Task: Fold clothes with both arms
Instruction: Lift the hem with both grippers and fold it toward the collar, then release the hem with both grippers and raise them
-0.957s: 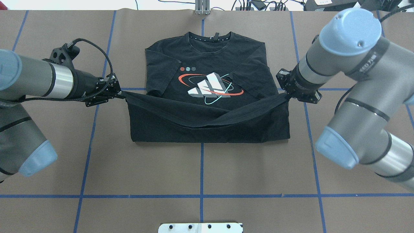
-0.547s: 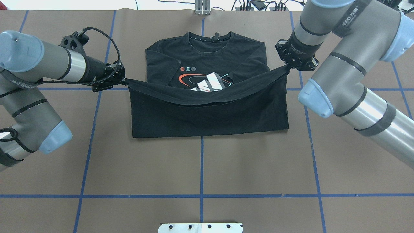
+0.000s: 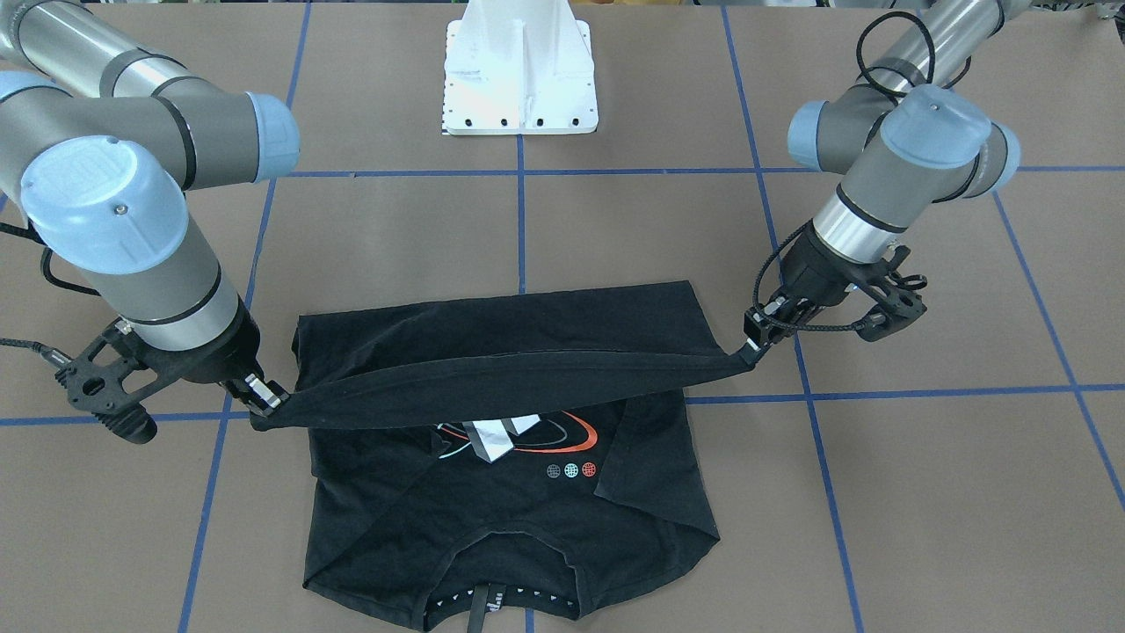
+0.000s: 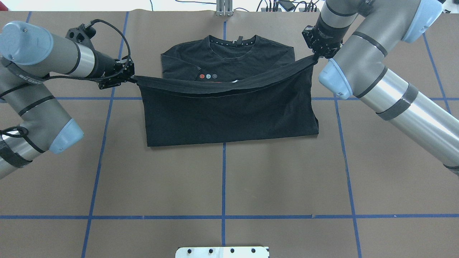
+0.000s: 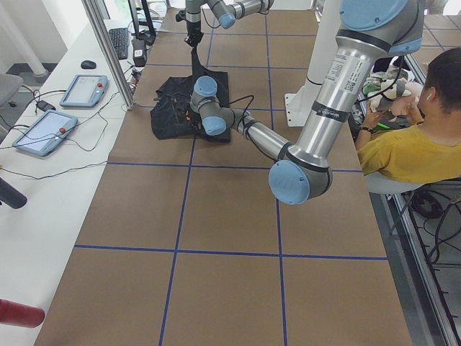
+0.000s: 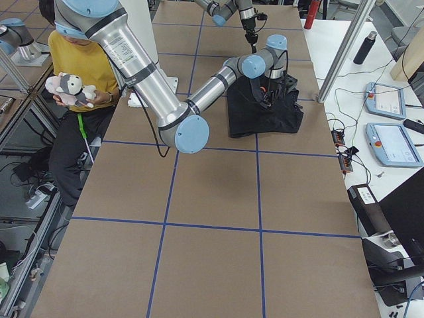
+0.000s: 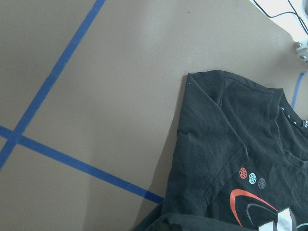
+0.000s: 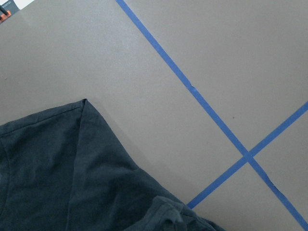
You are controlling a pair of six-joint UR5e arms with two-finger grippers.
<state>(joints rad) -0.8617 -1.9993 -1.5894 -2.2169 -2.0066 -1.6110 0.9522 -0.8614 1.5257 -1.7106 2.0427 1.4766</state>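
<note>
The black T-shirt lies flat on the brown table, collar at the far side. Its near hem is lifted and pulled taut between both grippers, folded over the lower half. My left gripper is shut on the hem's left corner. At the right corner, my right gripper is shut on the hem. The fold covers most of the chest graphic; three small dots still show. In the front-facing view the left gripper and right gripper hold the same raised edge over the T-shirt.
The white mounting pedestal stands at the robot's side of the table. Blue tape lines cross the brown cover. A seated person is beside the table, and tablets lie on a side bench.
Both grippers have carried the hem away from the robot toward the collar. The folded flap now hides nearly all of the graphic, and the right gripper has gone farther than the left.
</note>
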